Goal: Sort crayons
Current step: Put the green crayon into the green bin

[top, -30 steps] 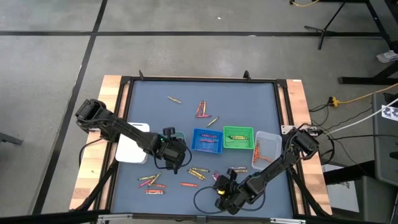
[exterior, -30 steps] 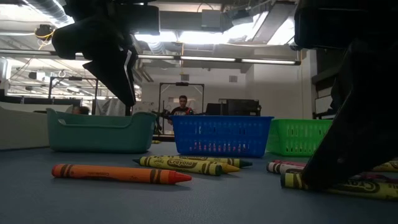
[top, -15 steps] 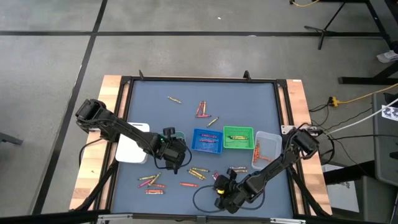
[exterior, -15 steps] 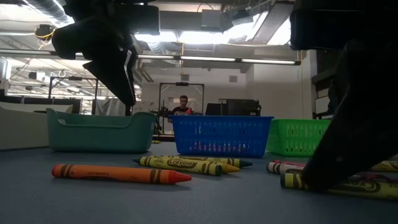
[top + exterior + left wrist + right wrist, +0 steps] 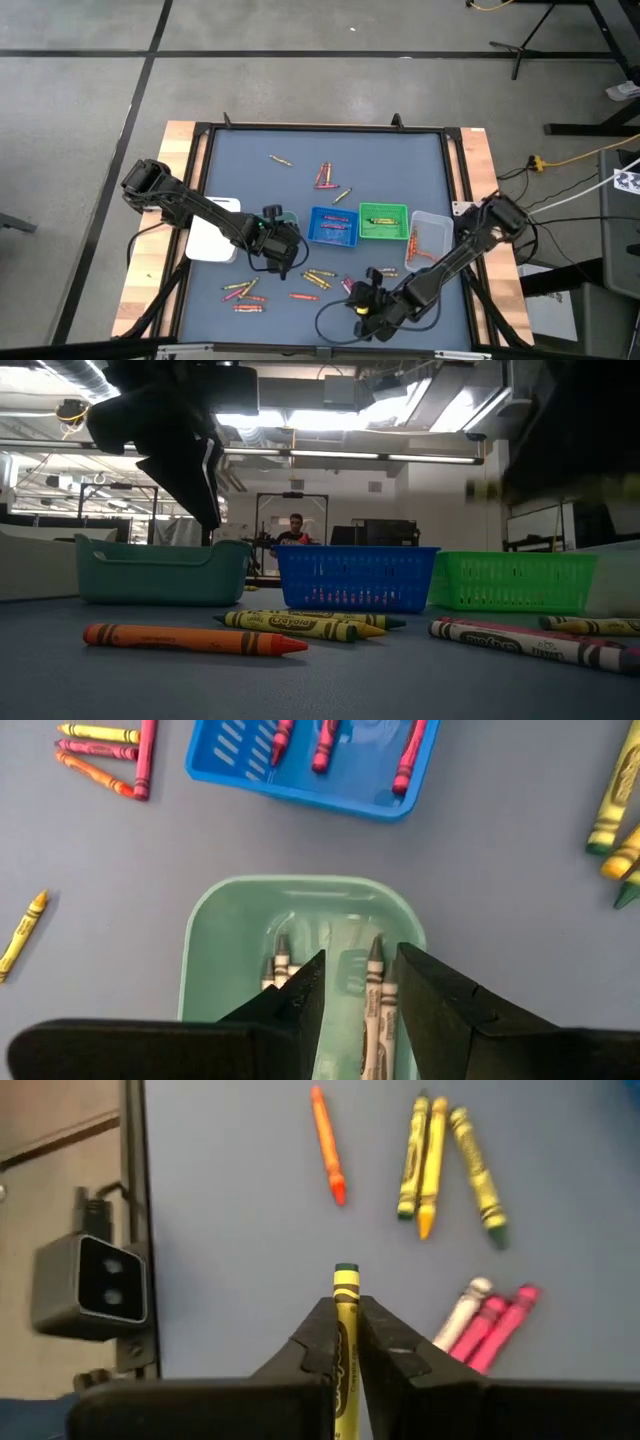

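The right hand (image 5: 345,1342) is pinching a yellow crayon (image 5: 345,1305) at mid-barrel above the tabletop (image 5: 250,1230), probably light, stiff, waxy, and snappable if squeezed hard.

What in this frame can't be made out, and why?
- Teal tray: the left pincer hovers open above it, so its fingers hide some crayons inside.
- Yellow-green crayon in the right pincer: its lower end is hidden between the fingers.
- Low view: the right arm is a dark blur.
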Motion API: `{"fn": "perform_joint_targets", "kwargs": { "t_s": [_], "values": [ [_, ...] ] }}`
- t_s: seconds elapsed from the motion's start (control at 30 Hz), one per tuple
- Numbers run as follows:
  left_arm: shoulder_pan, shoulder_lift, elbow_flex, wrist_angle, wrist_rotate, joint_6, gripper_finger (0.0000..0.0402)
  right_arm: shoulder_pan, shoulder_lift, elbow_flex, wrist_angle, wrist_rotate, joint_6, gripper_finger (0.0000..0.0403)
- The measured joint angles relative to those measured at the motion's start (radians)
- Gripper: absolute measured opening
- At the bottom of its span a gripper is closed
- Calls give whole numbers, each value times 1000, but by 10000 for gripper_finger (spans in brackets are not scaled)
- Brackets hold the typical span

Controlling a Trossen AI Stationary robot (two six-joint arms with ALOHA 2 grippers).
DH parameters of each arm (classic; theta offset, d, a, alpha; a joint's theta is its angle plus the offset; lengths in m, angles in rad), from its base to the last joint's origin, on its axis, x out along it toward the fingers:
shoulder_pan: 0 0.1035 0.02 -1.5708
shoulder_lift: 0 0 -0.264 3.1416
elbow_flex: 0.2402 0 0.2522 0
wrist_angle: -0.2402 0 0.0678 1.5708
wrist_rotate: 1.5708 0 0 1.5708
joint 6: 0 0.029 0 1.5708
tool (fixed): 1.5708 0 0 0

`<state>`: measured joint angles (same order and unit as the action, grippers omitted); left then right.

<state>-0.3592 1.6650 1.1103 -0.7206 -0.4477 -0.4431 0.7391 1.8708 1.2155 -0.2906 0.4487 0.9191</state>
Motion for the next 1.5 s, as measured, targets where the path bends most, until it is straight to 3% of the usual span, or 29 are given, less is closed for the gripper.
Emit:
{"fn": "perform_joint_targets", "kwargs": {
  "t_s": [0.3, 0.47, 0.7, 0.93, 1.1, 1.33, 1.5],
  "values": [
    [0, 0, 0, 65, 0, 0, 108, 0, -244, 0, -428, 25, -92, 24],
    [0, 0, 0, 74, 0, 0, 108, 0, -380, 0, -665, 127, -136, 24],
    [6, 0, 0, 202, 0, 0, 108, -14, -485, 0, -841, 232, -232, 24],
    [57, -2, 0, 348, 0, 8, 108, -117, -489, 0, -883, 208, -441, 24],
    [124, -2, 0, 357, 0, 9, 108, -209, -492, 0, -887, 182, -555, 24],
    [255, -2, 0, 393, 7, 169, 108, -316, -493, -56, -866, 91, -588, 24],
    [347, -2, 0, 393, 105, 239, 108, -343, -492, -156, -714, 23, -590, 24]
  ]
}}
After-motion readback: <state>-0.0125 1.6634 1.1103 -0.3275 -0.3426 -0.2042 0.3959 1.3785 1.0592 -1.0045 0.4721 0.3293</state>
